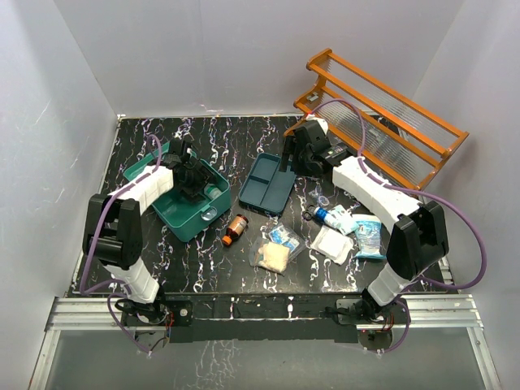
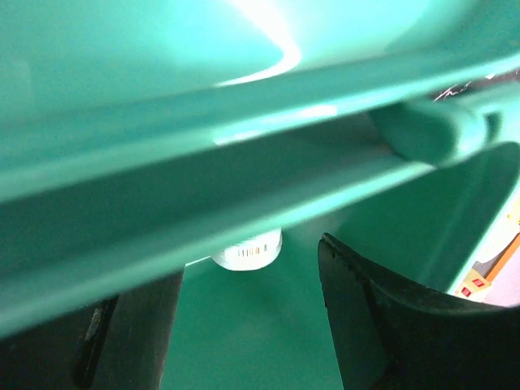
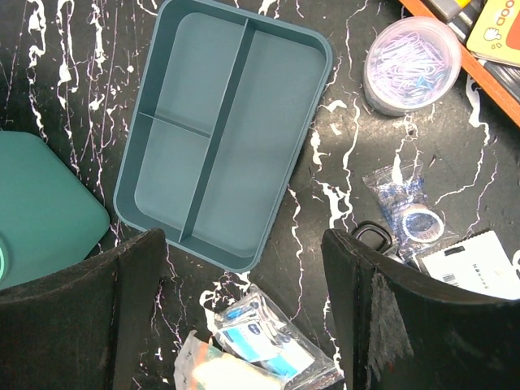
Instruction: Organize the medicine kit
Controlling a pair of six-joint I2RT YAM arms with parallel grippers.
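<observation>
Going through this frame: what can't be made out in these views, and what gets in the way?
- Left wrist view: the green box, blurred, fills the frame; its rim hides most of a white barcoded item.
- Top view: the left hand covers part of the box's inside; the brown bottle has a label too small to read.
- Right wrist view: fingers of the right hand and the bottom edge cut off the packets.

The teal-green medicine kit [image 1: 175, 218] lies open on the left, lid [image 1: 136, 172] apparently folded back.
</observation>
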